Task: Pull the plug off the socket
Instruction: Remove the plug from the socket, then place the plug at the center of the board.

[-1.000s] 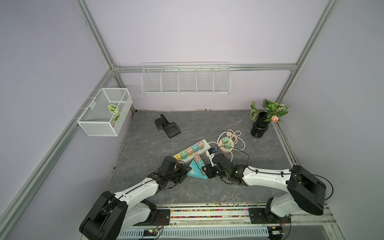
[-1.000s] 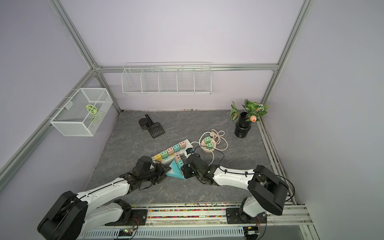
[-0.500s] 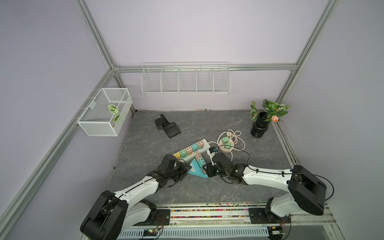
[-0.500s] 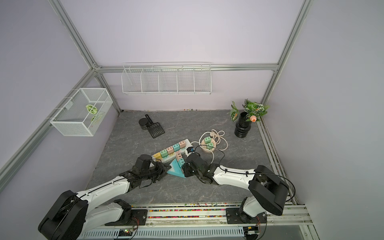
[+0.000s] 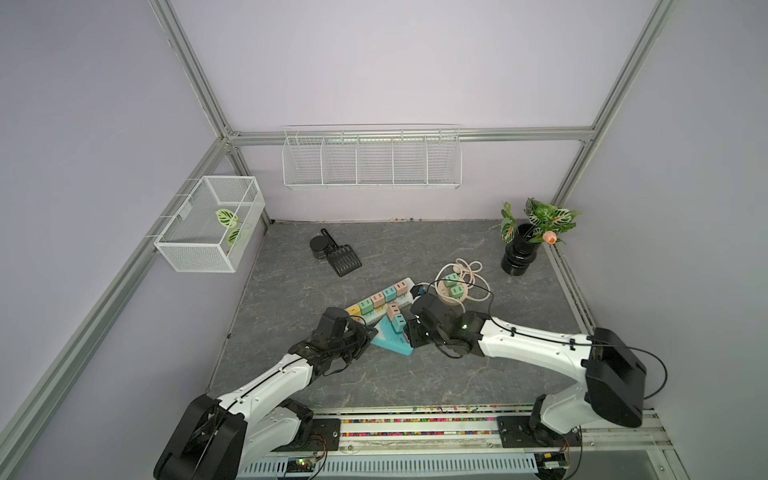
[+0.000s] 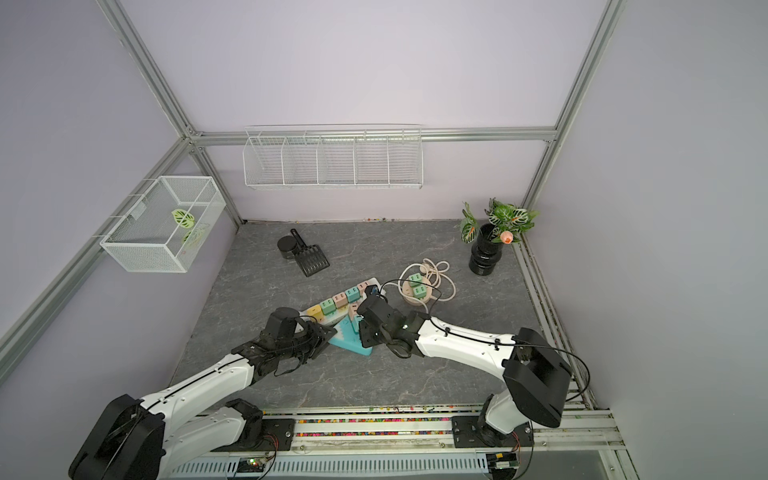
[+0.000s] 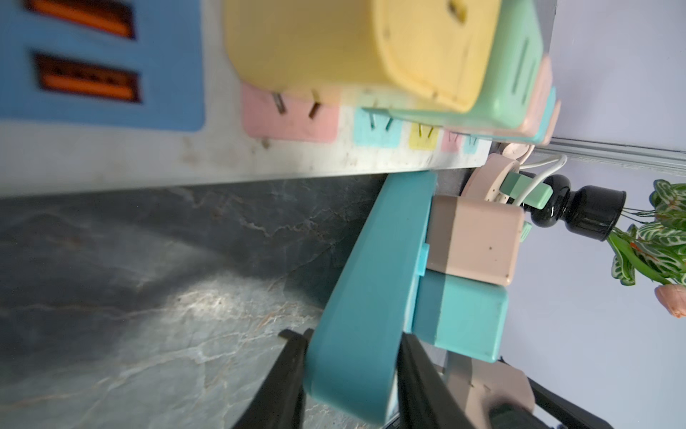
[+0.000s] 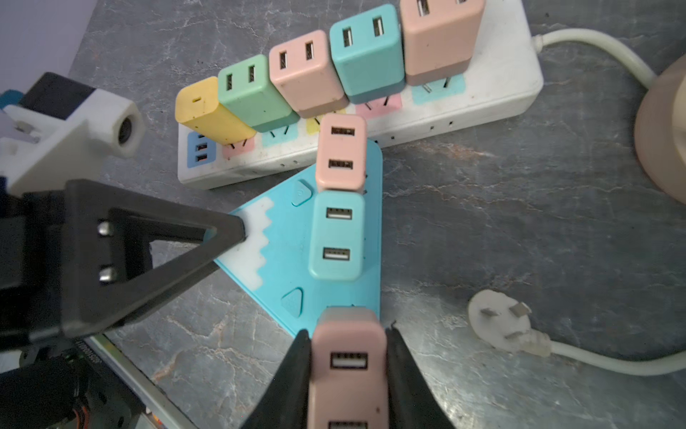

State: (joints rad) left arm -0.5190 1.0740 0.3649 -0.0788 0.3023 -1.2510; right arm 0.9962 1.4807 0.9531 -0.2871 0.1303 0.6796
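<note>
at the six o'clock edge of the grey table point(image 5: 270, 332), both arms are leaning in toward the middle. the left gripper point(image 7: 350, 341) is clamping the teal socket point(image 7: 371, 260) by its nine o'clock corner, a finger pressing against each flat face. the right gripper point(image 8: 349, 334) is squeezing the pink plug point(image 8: 349, 356) from both sides, jaws closed tight on its body. this plug is pulled off and held above the socket's five o'clock corner. just past it, a teal plug point(image 8: 336, 236) and a second pink plug point(image 8: 341, 152) are standing in a row on the same socket, running toward twelve o'clock. a loose white plug point(image 8: 501, 319) is lying on the table near the socket, apart from it. the socket's far tip is touching a white power strip point(image 8: 501, 85), which is lying slantwise at eleven o'clock and carrying five coloured chargers. at one o'clock a round beige socket point(image 8: 664, 130) is sitting among its coiled cord with two green plugs point(image 5: 456, 291) on top. farther off, a black scoop point(image 5: 347, 259) is lying at eleven o'clock beside a black cup point(image 5: 319, 249), and a potted plant point(image 5: 519, 257) is standing at two o'clock.
</note>
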